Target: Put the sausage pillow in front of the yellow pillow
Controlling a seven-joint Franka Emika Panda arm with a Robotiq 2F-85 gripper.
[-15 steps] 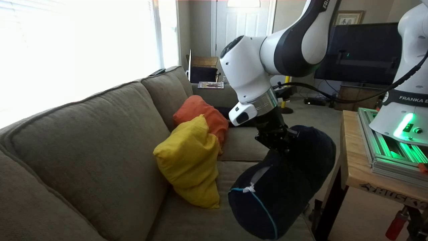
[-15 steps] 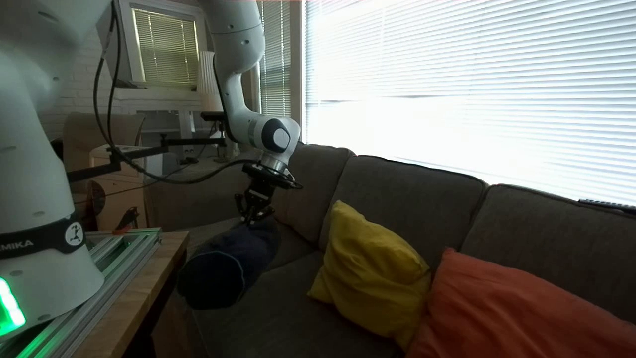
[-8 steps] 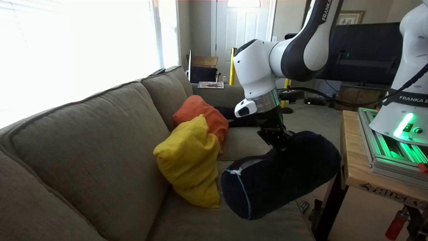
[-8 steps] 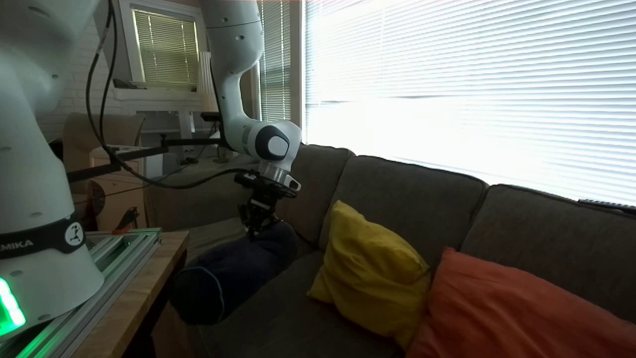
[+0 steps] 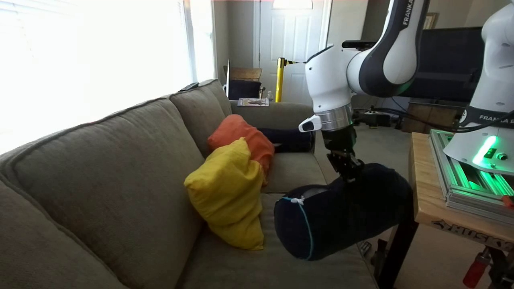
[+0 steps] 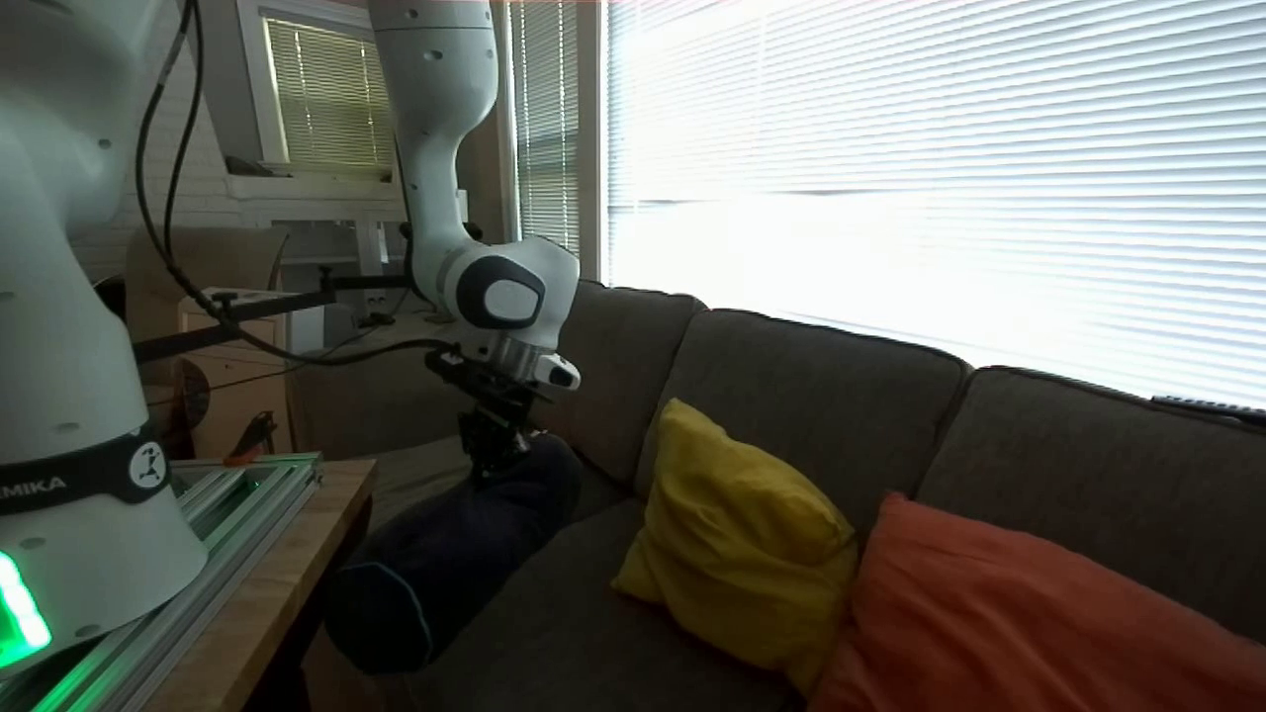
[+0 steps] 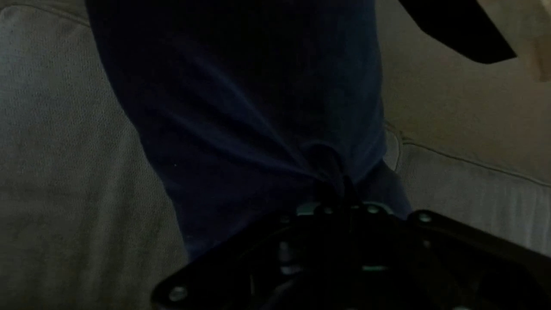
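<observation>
My gripper (image 5: 351, 178) is shut on the fabric of the sausage pillow (image 5: 341, 214), a dark navy bolster with light blue piping at its end. It pinches a fold near the middle of the top side; the fold shows at the fingertips (image 7: 340, 202) in the wrist view. The pillow hangs tilted, over the front part of the sofa seat, its far end close to the workbench. The yellow pillow (image 5: 229, 196) leans against the sofa back, a gap away from the sausage pillow. In an exterior view the sausage pillow (image 6: 460, 554) is left of the yellow pillow (image 6: 742, 544).
An orange cushion (image 5: 245, 138) touches the yellow pillow's far side. A dark block-shaped cushion (image 5: 293, 140) lies at the sofa's far end. The wooden workbench (image 5: 426, 188) with the robot base stands beside the sofa's front edge. The grey sofa seat (image 5: 237, 269) lies below.
My gripper has moved away from the sofa back toward the workbench, slightly lower. The held sausage pillow has turned, now more crosswise to the seat. The yellow and orange pillows have not moved.
</observation>
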